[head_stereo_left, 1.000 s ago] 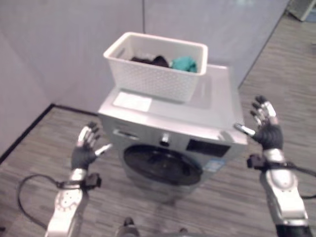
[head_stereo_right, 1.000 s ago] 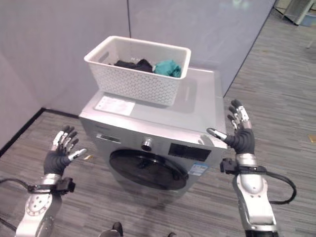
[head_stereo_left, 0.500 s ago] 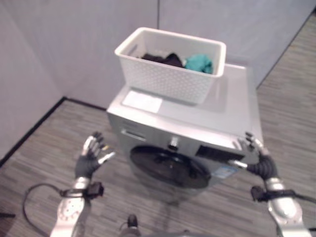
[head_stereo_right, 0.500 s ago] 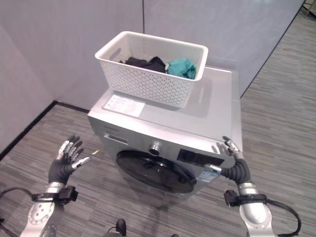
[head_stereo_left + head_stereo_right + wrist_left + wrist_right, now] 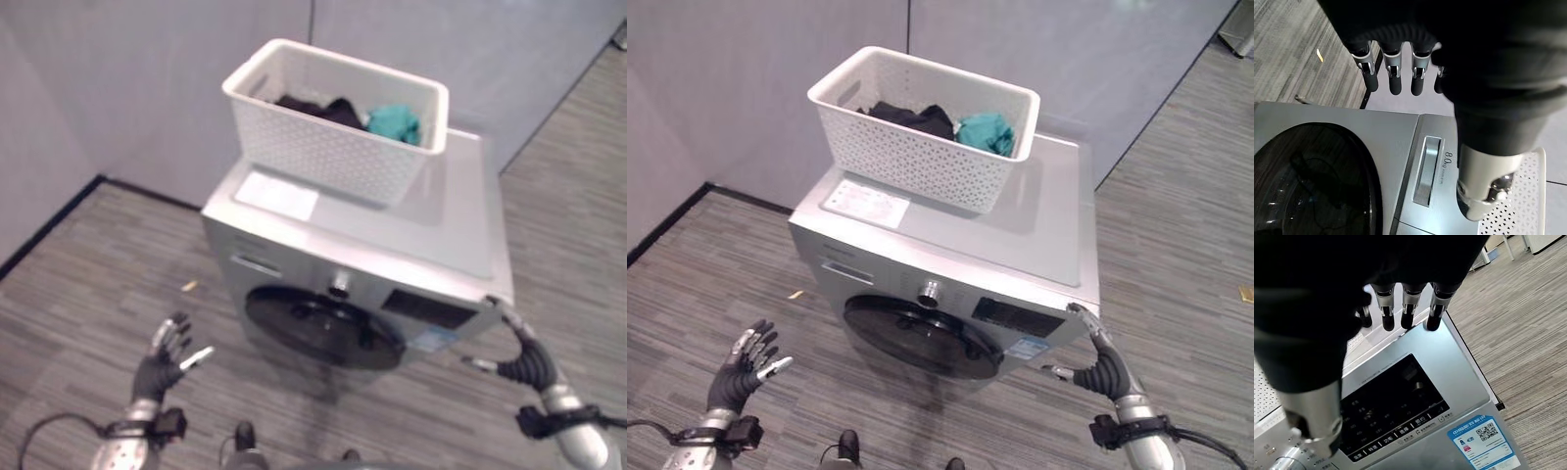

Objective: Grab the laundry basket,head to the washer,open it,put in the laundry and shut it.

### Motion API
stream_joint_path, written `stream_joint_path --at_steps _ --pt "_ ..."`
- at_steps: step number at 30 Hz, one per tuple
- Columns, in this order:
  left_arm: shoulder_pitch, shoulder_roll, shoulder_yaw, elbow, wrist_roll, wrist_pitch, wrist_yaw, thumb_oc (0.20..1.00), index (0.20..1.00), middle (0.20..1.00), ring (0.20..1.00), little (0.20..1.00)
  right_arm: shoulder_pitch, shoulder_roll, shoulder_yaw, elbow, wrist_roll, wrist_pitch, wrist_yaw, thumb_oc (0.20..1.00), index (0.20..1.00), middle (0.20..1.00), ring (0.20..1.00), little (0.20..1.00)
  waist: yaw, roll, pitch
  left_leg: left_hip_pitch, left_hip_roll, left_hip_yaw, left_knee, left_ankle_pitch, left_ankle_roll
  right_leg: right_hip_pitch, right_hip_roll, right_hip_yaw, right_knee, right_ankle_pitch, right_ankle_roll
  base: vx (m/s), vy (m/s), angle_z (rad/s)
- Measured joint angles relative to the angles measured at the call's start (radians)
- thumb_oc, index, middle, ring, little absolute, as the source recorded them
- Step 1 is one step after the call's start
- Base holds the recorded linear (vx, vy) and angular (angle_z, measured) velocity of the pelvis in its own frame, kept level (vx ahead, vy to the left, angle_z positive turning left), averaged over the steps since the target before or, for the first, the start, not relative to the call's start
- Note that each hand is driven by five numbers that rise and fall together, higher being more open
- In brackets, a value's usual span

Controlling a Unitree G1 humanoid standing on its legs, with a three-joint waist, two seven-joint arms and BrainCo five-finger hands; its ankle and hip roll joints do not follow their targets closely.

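The laundry basket [image 5: 923, 132] is seen resting on top of the washer [image 5: 950, 264], toward its back and its left side, with dark and teal laundry [image 5: 950, 123] heaped inside. The round door [image 5: 921, 336] of the washer is shut and is set in the front face, below the knob [image 5: 932, 291] and left of the dark control panel [image 5: 1014, 315].

The coming move is judged to be the opening of that door, so what matters is which hand is closer to it. The right hand [image 5: 1095, 363] is held just beside the washer's front right corner, level with the control panel; its fingers [image 5: 1407, 308] are spread straight and nothing is grasped. From this hand the door lies to the left and slightly lower, with the panel between them. The left hand [image 5: 743, 361] is held lower, well apart from the washer's left side and well above the floor [image 5: 715, 274], its fingers [image 5: 1395, 73] likewise straight and empty; from it the door lies to the right and a little higher, past the detergent drawer [image 5: 1427, 171].

The right hand is judged the nearer one. No handle is made out on the door rim, so which edge should be pulled cannot be told.
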Motion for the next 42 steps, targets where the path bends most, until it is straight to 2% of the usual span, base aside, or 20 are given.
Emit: stream_joint_path --at_steps 3,5,8,10,11,13,14,18,19,21,26,28,32,34,37,42 --pt "-0.012 -0.001 0.000 0.018 0.001 0.000 0.002 1.000 1.000 1.000 1.000 1.000 0.047 -0.052 -0.038 0.026 -0.059 0.005 0.004 1.000 1.000 1.000 1.000 1.000 -0.006 0.000 0.000 0.003 0.001 0.020 0.000 0.000 0.000 -0.012 -0.001 0.023 0.001 0.006 -0.001 -0.01 0.048 -0.25" --pt "-0.028 -0.009 -0.004 0.058 0.002 -0.001 0.005 1.000 1.000 1.000 1.000 1.000 0.058 -0.054 -0.144 0.095 -0.073 0.038 -0.034 1.000 1.000 1.000 1.000 1.000 -0.017 0.008 0.012 0.020 0.001 0.055 -0.003 -0.004 0.001 -0.018 -0.001 0.052 0.001 0.015 0.000 -0.02 0.063 -0.45" --pt "-0.072 -0.018 -0.026 0.123 0.002 -0.004 0.024 1.000 1.000 1.000 1.000 1.000 0.008 -0.073 -0.335 0.210 -0.143 0.076 -0.193 1.000 1.000 1.000 1.000 1.000 -0.036 0.025 0.017 0.054 0.004 0.118 -0.010 -0.015 0.000 -0.022 -0.001 0.112 0.002 0.025 0.000 0.04 0.054 -0.62" --pt "-0.114 -0.018 -0.045 0.154 0.003 -0.004 0.028 1.000 1.000 1.000 1.000 1.000 -0.029 -0.073 -0.398 0.325 -0.150 0.130 -0.309 1.000 1.000 1.000 1.000 1.000 -0.052 0.022 0.015 0.065 0.007 0.129 -0.010 -0.018 -0.002 -0.024 -0.001 0.125 0.001 0.025 -0.001 0.03 0.027 -0.29" --pt "-0.124 -0.017 -0.048 0.154 0.003 -0.004 0.028 1.000 1.000 1.000 1.000 1.000 -0.031 -0.071 -0.412 0.370 -0.150 0.152 -0.335 1.000 1.000 1.000 1.000 1.000 -0.061 0.018 0.013 0.069 0.010 0.136 -0.010 -0.019 -0.002 -0.027 0.002 0.132 0.001 0.025 -0.001 0.06 0.037 -0.20" --pt "-0.173 -0.014 -0.072 0.188 0.003 -0.005 0.028 1.000 1.000 1.000 1.000 1.000 -0.034 -0.009 -0.452 0.539 -0.141 0.168 -0.407 1.000 1.000 1.000 1.000 1.000 -0.057 0.009 0.004 0.071 0.015 0.143 -0.011 -0.019 -0.003 -0.026 0.006 0.139 0.001 0.026 -0.002 0.03 0.022 -0.13" --pt "-0.179 -0.014 -0.073 0.197 0.006 -0.004 0.027 1.000 1.000 1.000 1.000 1.000 -0.039 0.033 -0.432 0.615 -0.092 0.203 -0.417 1.000 1.000 1.000 1.000 1.000 -0.061 0.004 -0.002 0.071 0.018 0.145 -0.011 -0.019 -0.003 -0.027 0.008 0.140 0.000 0.025 -0.002 0.01 0.003 -0.04" --pt "-0.175 -0.017 -0.074 0.237 0.023 -0.004 0.023 1.000 1.000 1.000 1.000 1.000 -0.011 0.145 -0.303 0.692 0.010 0.213 -0.408 1.000 1.000 1.000 1.000 1.000 -0.072 0.017 -0.004 0.069 0.018 0.145 -0.011 -0.019 -0.003 -0.025 0.008 0.139 0.000 0.027 -0.003 0.00 0.001 -0.01" --pt "-0.173 -0.019 -0.074 0.270 0.023 -0.004 0.023 1.000 1.000 1.000 1.000 1.000 -0.031 0.204 -0.231 0.734 0.071 0.203 -0.386 1.000 1.000 1.000 1.000 1.000 -0.069 0.028 -0.005 0.069 0.017 0.141 -0.011 -0.019 -0.003 -0.022 0.007 0.135 -0.006 0.027 -0.003 0.00 0.007 0.06" --pt "-0.164 -0.034 -0.073 0.311 0.023 -0.001 0.024 1.000 1.000 1.000 1.000 1.000 -0.071 0.232 -0.143 0.778 0.136 0.193 -0.354 1.000 1.000 1.000 1.000 1.000 -0.065 0.049 -0.011 0.067 0.013 0.131 -0.011 -0.023 0.003 -0.018 0.003 0.126 -0.007 0.027 -0.003 0.01 0.001 0.14" --pt "-0.103 -0.049 -0.082 0.321 0.022 0.002 0.023 1.000 1.000 1.000 1.000 1.000 -0.137 0.236 -0.032 0.825 0.213 0.151 -0.287 1.000 1.000 1.000 1.000 1.000 -0.036 0.094 -0.036 0.051 0.002 0.088 -0.011 -0.021 0.005 -0.012 -0.006 0.085 -0.007 0.016 0.004 0.00 -0.003 0.27" --pt "-0.072 -0.056 -0.082 0.320 0.022 0.002 0.023 1.000 1.000 1.000 1.000 1.000 -0.141 0.233 0.014 0.803 0.217 0.144 -0.256 1.000 1.000 1.000 1.000 1.000 -0.009 0.106 -0.038 0.037 -0.001 0.065 -0.011 -0.013 0.007 -0.010 -0.006 0.062 -0.007 0.019 0.004 -0.03 -0.015 0.33" --pt "-0.048 -0.056 -0.087 0.320 0.022 0.001 0.023 1.000 1.000 1.000 1.000 1.000 -0.166 0.230 0.064 0.741 0.216 0.128 -0.217 1.000 1.000 1.000 1.000 1.000 0.007 0.099 -0.035 0.015 -0.006 0.032 -0.013 -0.002 0.014 -0.004 -0.010 0.034 -0.007 0.016 0.005 0.00 -0.029 0.31" --pt "-0.054 -0.053 -0.107 0.319 0.022 0.001 0.024 1.000 1.000 1.000 1.000 1.000 -0.166 0.193 0.137 0.635 0.205 0.122 -0.203 1.000 1.000 1.000 1.000 1.000 -0.001 0.097 -0.017 0.002 -0.009 0.022 -0.011 0.004 0.014 -0.014 -0.012 0.013 -0.007 0.017 0.005 0.00 -0.067 0.10" --pt "-0.073 -0.054 -0.130 0.321 0.023 0.002 0.025 1.000 1.000 1.000 1.000 1.000 -0.220 0.190 0.176 0.627 0.203 0.115 -0.182 1.000 1.000 1.000 1.000 1.000 0.006 0.088 0.005 -0.001 -0.007 0.005 -0.011 0.006 0.015 -0.011 -0.009 0.011 -0.007 0.016 0.004 -0.02 -0.062 0.16" --pt "-0.103 -0.060 -0.149 0.319 0.024 0.002 0.030 1.000 1.000 1.000 1.000 1.000 -0.237 0.190 0.233 0.594 0.206 0.115 -0.142 1.000 1.000 1.000 1.000 1.000 0.033 0.106 0.021 0.006 -0.006 -0.027 -0.010 0.020 0.009 0.023 0.001 -0.025 -0.007 0.011 0.002 -0.04 -0.133 0.19"
